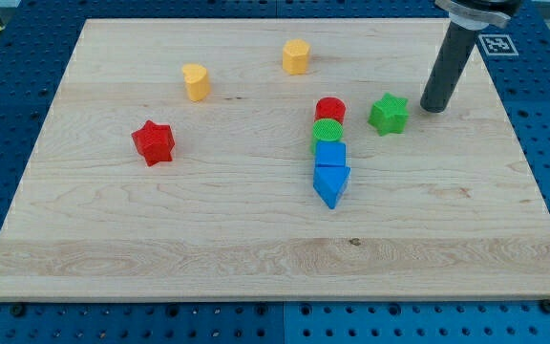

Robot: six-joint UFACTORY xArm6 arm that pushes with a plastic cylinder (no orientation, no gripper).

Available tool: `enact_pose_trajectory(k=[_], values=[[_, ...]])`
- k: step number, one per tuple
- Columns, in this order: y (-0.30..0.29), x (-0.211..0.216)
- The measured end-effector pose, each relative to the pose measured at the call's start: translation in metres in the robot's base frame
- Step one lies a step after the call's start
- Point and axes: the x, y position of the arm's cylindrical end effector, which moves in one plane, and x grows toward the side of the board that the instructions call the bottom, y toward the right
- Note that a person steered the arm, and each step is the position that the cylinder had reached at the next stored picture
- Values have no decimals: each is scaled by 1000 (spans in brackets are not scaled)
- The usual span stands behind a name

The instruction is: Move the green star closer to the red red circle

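The green star (389, 114) lies on the wooden board at the view's right of centre. The red circle (330, 110) stands a short way to its left, with a gap between them. My tip (433, 106) rests on the board just right of the green star, a small gap apart from it. The dark rod rises from the tip toward the view's top right.
A green circle (327, 134), a blue cube (330, 155) and a blue triangle (331, 184) form a touching column below the red circle. A red star (153, 142) sits at left. A yellow heart (197, 82) and a yellow hexagon (296, 56) sit near the top.
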Motion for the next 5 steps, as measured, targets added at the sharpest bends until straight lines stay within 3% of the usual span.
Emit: enact_pose_trajectory(k=[5], values=[[-49, 19]])
